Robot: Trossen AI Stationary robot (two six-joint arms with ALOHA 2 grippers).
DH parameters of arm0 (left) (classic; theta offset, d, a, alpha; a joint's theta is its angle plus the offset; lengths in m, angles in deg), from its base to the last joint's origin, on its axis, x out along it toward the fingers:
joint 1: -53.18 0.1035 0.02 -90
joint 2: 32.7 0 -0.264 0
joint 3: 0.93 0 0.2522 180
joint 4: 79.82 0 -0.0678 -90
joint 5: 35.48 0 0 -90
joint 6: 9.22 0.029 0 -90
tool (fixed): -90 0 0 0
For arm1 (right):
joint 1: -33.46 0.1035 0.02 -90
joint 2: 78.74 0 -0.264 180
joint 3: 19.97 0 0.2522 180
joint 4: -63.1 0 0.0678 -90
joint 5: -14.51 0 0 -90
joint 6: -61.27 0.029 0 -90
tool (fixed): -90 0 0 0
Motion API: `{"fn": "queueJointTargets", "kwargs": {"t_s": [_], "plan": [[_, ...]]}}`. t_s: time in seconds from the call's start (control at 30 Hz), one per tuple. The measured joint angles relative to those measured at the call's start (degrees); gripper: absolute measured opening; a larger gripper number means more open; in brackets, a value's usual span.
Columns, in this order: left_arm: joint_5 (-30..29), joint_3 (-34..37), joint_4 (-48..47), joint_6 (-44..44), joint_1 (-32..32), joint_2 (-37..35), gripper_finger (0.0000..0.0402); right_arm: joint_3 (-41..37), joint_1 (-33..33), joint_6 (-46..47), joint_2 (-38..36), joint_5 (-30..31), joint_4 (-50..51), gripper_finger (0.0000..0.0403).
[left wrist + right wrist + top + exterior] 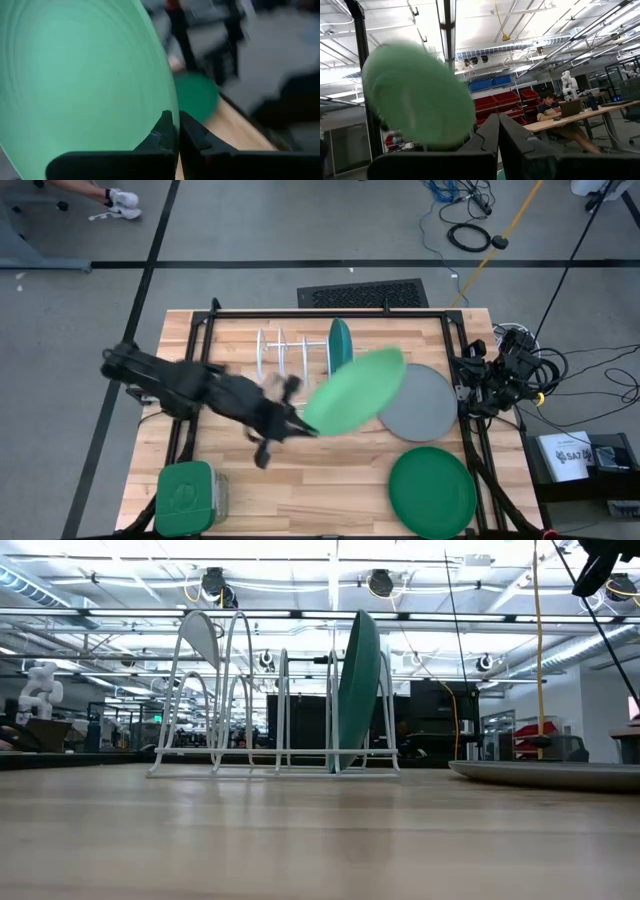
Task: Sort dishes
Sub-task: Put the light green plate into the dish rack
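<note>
The left hand pinches the rim of the light green plate, up above the tabletop near the white rack; the right hand waits at the side, closed, holding nothing.

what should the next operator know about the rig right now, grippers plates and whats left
Left gripper: shut on the light mint plate, held in the air beside the white wire rack.
Right gripper: parked at the table's right edge, shut, empty.
Done: teal plate stands upright in the rack.
Left: mint plate is not racked yet; grey plate and dark green plate lie flat on the table, right side.
</note>
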Motion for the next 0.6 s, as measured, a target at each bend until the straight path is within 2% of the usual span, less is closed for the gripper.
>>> {"fn": "queueJointTargets", "kwargs": {"t_s": [0.23,0.3,0.47,0.6], "plan": [[-17.9,1.7,10.8,-10.1,-0.4,-7.4,0.0000,0.0,0.0,0.0,0.0,0.0,0.0,0.0000],[-19.5,4.4,15.7,-14.1,0.3,-8.1,0.0000,0.0,0.0,0.0,0.0,0.0,0.0,0.0000],[-19.1,14.7,26.8,-24.6,3.5,-8.0,0.0000,0.0,0.0,0.0,0.0,0.0,0.0,0.0000],[-23.7,25.9,38.2,-32.9,5.8,-7.9,0.0000,0.0,0.0,0.4,0.0,0.0,0.0,0.0000]]}}
